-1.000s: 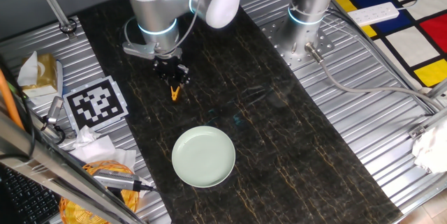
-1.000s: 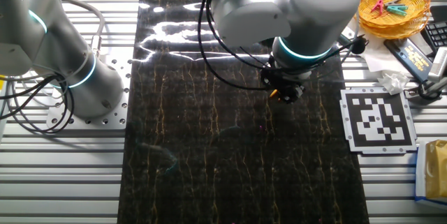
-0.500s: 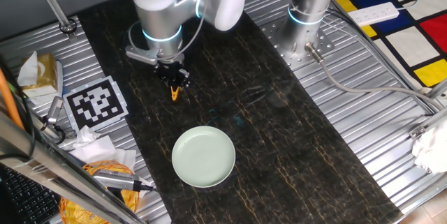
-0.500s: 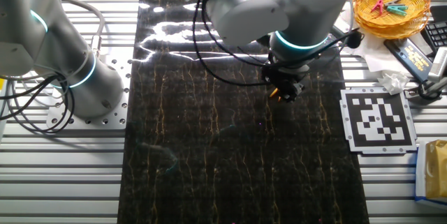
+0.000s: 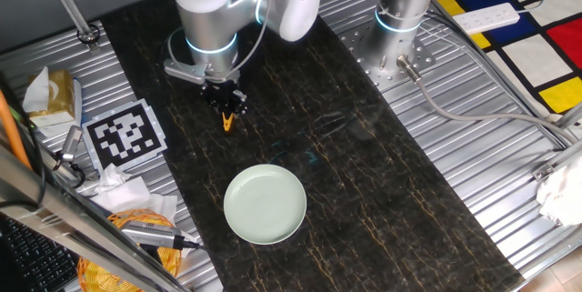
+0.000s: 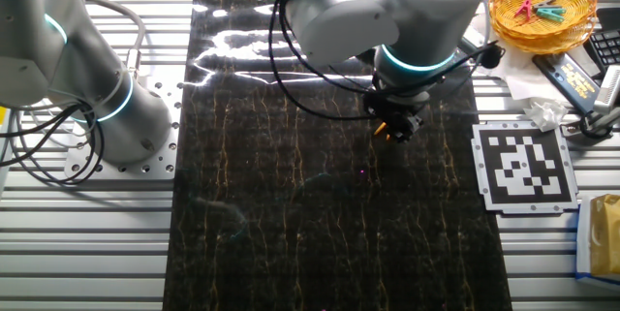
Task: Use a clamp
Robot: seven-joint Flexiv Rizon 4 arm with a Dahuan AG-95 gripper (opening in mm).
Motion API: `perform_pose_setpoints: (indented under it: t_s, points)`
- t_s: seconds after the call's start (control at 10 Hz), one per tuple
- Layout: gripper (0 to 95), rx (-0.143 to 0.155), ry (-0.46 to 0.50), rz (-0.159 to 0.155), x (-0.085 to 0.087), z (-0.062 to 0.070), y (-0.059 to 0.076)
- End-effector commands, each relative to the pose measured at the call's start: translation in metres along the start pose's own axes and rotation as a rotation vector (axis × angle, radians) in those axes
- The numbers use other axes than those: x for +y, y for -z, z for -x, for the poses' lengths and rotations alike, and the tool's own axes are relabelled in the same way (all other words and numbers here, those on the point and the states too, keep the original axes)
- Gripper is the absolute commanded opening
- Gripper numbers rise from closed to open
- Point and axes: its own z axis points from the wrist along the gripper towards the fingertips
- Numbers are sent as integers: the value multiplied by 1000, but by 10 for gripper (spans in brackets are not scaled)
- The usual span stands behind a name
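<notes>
The clamp (image 5: 227,121) is a tiny orange-yellow clip with two thin prongs pointing up. My gripper (image 5: 225,106) is shut on its upper end and holds it over the dark table mat, behind the pale green plate (image 5: 265,204). In the other fixed view the gripper (image 6: 395,128) hangs under the grey wrist and only a sliver of the orange clamp (image 6: 387,134) shows between the black fingers. The plate is out of that view.
A marker tag card (image 5: 125,134) lies left of the mat. A yellow basket (image 6: 543,6) with coloured clips stands at the far right corner. A second arm's base (image 5: 401,15) stands beside the mat. Tissues and cables lie at the left edge.
The wrist has shifted slightly toward the right over the last second, with the clamp still held. Since half a second ago nothing visibly moved.
</notes>
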Motion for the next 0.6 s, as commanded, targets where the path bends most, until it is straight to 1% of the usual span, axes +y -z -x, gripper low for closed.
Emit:
perform_pose_setpoints:
  t_s: [0.1, 0.6]
  points:
    - [380, -3, 3, -3, 0, -1, 1]
    - [380, -5, 11, -2, 0, 2, -3]
